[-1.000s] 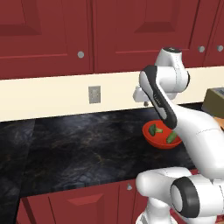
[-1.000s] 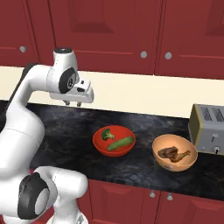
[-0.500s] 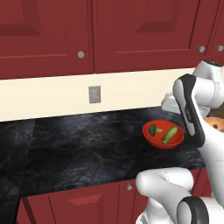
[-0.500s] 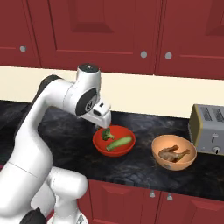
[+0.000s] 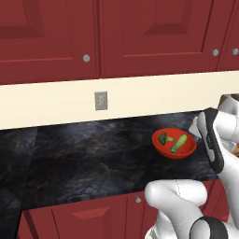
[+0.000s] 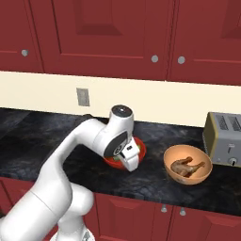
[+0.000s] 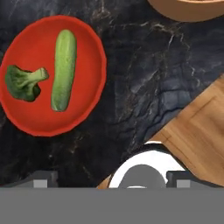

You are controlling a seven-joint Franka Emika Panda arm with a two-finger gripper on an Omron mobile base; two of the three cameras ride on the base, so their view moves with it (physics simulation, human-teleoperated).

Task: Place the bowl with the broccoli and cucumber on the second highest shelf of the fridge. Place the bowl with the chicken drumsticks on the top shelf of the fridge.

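Note:
The glossy red bowl (image 7: 30, 114) lies on the dark counter and holds a broccoli floret (image 7: 22, 82) and a cucumber (image 7: 64, 69). It also shows in the left base view as the red bowl (image 5: 186, 151); in the right base view my hand covers most of the red bowl (image 6: 140, 147). My gripper (image 7: 111, 180) is open, its tips wide apart and empty, low over the counter's front edge beside that bowl. To its right stands the orange bowl (image 6: 175, 168) with brown drumsticks (image 6: 188, 165). The fridge and its shelves are out of view.
A silver toaster (image 6: 225, 139) stands on the counter right of the orange bowl. Red cabinets (image 5: 116, 32) hang above, with a wall outlet (image 5: 101, 100) on the cream backsplash. Wooden floor (image 7: 199, 131) lies below the counter edge.
The arm has swung down from near the backsplash to low over the counter's front edge, so the hand now hangs close beside the red bowl. The bowls have not moved.

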